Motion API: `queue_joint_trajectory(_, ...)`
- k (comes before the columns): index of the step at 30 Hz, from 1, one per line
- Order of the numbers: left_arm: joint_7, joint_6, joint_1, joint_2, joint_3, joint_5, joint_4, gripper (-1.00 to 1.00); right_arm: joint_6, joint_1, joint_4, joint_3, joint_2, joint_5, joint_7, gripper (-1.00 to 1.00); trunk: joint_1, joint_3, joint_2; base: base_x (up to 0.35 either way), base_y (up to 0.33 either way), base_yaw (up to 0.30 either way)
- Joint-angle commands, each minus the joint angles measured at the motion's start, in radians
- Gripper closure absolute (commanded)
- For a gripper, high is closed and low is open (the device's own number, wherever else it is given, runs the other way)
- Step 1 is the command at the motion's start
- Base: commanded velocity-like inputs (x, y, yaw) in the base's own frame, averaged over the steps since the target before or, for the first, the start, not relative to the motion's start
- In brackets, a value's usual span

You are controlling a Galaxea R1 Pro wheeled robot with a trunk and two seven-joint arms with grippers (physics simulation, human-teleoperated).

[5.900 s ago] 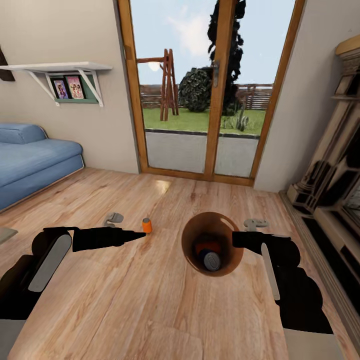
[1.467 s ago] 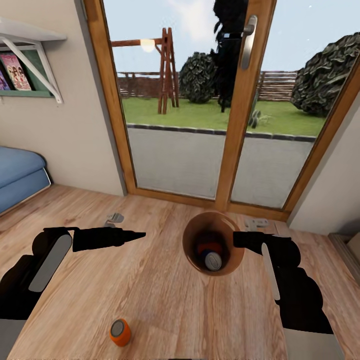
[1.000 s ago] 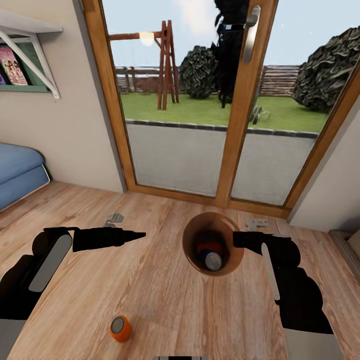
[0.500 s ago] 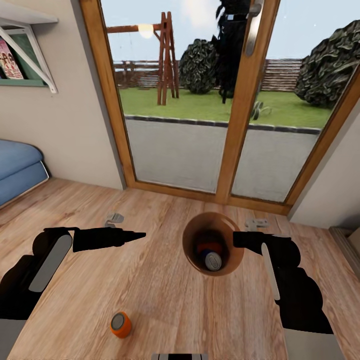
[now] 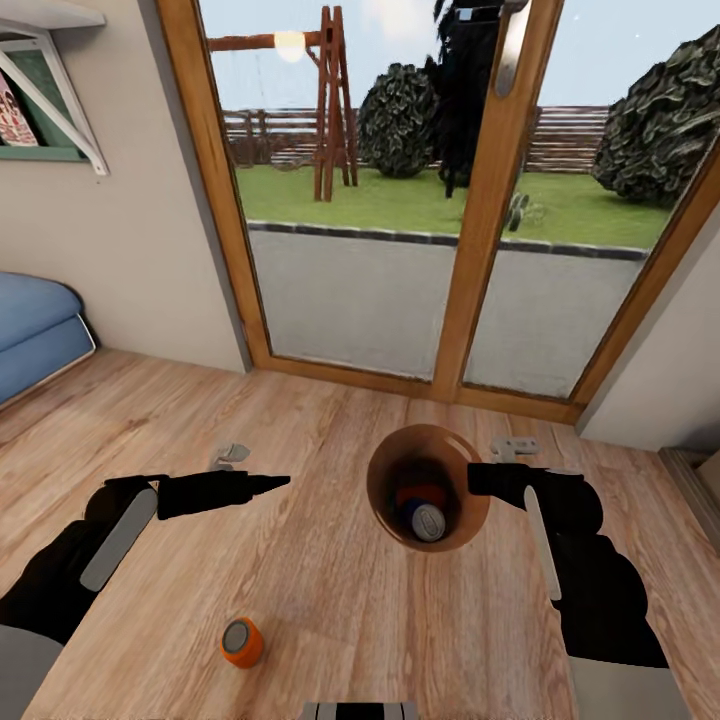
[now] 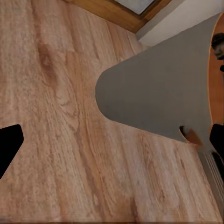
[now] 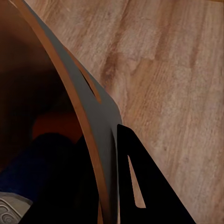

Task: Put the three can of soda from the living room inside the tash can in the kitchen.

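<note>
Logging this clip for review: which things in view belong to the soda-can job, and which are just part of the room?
Job items:
- round brown bin, held at its rim by the right gripper
- orange can and dark blue can with a grey top inside it
- orange can on the floor
- left gripper

Just there:
- blue sofa
- wood-framed glass doors
- white wall shelf

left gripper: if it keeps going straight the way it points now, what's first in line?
Probably the trash can. The left gripper points across toward the can's outer wall, with bare wood floor between. The depth is unclear, so it could pass just in front.
</note>
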Motion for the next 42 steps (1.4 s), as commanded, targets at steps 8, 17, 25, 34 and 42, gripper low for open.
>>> queue_joint_trajectory(8,-0.032,-0.245,0.001,0.000,-0.104,0.013,0.160,-1.00,0.002,-0.001,0.000,0.005,0.000,-0.022,0.006,1.00,0.000,-0.012,0.000,0.000,0.000,0.000)
queue_joint_trajectory(17,-0.150,-0.263,0.003,0.008,-0.109,0.005,0.170,-1.00,0.002,-0.002,0.000,0.007,-0.002,-0.022,0.006,1.00,0.000,-0.025,0.000,0.000,0.000,0.000)
queue_joint_trajectory(25,-0.163,-0.258,0.003,0.010,-0.109,0.000,0.165,-1.00,0.002,0.000,0.000,0.008,0.000,-0.022,0.006,1.00,0.000,-0.036,0.000,0.000,0.000,0.000)
queue_joint_trajectory(34,-0.154,-0.269,0.003,0.007,-0.111,-0.007,0.171,-1.00,0.002,-0.001,0.000,0.006,-0.001,-0.022,0.006,1.00,0.000,-0.048,0.000,0.000,0.000,0.000)
queue_joint_trajectory(42,-0.154,-0.270,0.003,0.003,-0.130,-0.051,0.171,-1.00,0.002,-0.001,0.000,0.006,-0.002,-0.022,0.006,1.00,0.000,-0.059,0.000,0.000,0.000,0.000)
